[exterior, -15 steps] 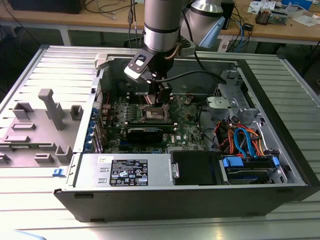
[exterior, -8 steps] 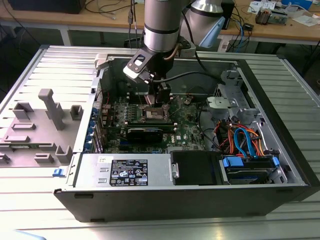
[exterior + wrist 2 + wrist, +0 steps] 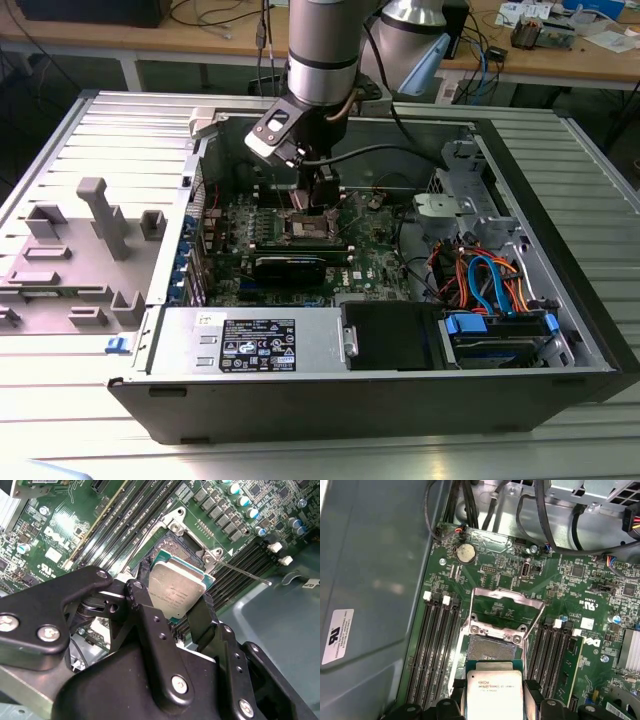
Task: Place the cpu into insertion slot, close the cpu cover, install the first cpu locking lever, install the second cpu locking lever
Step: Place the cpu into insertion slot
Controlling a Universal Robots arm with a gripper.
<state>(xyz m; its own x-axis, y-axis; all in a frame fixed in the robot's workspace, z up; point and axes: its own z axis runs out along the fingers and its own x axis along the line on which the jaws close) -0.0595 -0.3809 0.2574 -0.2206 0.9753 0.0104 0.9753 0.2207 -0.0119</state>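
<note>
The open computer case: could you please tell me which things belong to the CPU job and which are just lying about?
Job: the cpu, gripped by the pincer at the insertion slot; the cpu cover, raised open; a locking lever.
Lying about: memory slots, coin battery, power-supply box, coloured cables, grey fixture on the exterior view's left.

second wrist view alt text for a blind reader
Black fingers clamp the silvery square cpu by two edges over the dark, uncovered insertion slot on a green circuit board. Long black memory slots flank it.
</note>
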